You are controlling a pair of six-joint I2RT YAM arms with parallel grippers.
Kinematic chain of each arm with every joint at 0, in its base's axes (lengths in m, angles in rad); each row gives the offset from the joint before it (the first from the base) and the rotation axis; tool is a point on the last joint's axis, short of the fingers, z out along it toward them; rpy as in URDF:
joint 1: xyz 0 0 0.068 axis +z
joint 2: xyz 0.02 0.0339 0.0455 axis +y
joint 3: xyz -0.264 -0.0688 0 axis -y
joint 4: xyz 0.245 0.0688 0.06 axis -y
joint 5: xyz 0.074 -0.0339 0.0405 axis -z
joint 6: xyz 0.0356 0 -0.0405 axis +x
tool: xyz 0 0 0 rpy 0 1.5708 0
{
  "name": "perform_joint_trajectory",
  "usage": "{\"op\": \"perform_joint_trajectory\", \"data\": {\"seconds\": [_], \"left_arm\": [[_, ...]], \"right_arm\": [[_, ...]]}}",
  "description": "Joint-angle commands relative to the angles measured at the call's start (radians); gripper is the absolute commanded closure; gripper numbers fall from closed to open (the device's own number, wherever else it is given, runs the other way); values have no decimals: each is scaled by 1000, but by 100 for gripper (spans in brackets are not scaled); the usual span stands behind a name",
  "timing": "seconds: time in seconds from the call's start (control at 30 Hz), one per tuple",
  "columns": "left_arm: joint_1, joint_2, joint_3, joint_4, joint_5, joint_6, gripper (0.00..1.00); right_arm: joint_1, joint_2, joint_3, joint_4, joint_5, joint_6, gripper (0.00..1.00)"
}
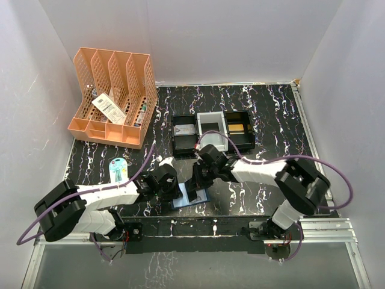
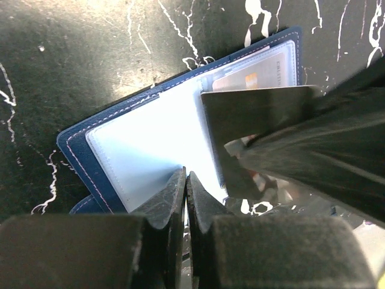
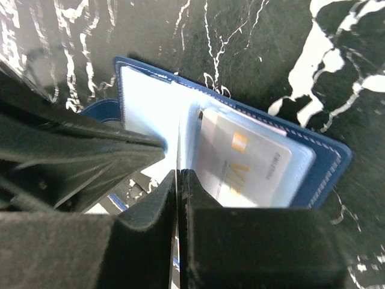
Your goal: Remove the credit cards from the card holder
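Card holder [image 1: 191, 199]: navy-blue bifold. Lies spread open and flat on the black, white-veined counter [image 1: 274, 120], low centre of the top view, between the two grippers. Shows pale blue inner faces with clear pockets.

Credit cards [image 3: 240, 165]: one pale grey card with orange marks, inside a clear pocket on one half, right of centre in the right wrist view. Sits within the holder, not drawn out. Further cards not discernible.

Left gripper [image 2: 186, 189]: jaws pressed together, tips at the bottom-centre edge of the bare pale leaf. Cannot tell whether anything thin is nipped between them.

Right gripper [image 3: 178, 180]: jaws closed tight, tips at the fold just beside the pocketed card.

Also on the counter:
- orange file rack [image 1: 114, 96], upper left
- black tray [image 1: 183, 133], grey tray [image 1: 210, 125] and second black tray [image 1: 239, 129] in a row above centre
- pale blue oval case [image 1: 118, 169], left of centre, well apart from the holder
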Motion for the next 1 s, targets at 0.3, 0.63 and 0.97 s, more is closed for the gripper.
{"op": "perform_joint_trajectory", "data": {"seconds": [0.3,0.63,0.97], "left_arm": [[-4,-92,3,-135,-103,-10,93],[-4,-216,113,-295,-133,19,41],[12,-260,286,-565,-283,183,1]], "right_arm": [[-69,-237,241,-246,254,-243,100],[-95,-392,247,-175,422,-414,100],[-95,-797,-85,331,503,-584,100]]}}
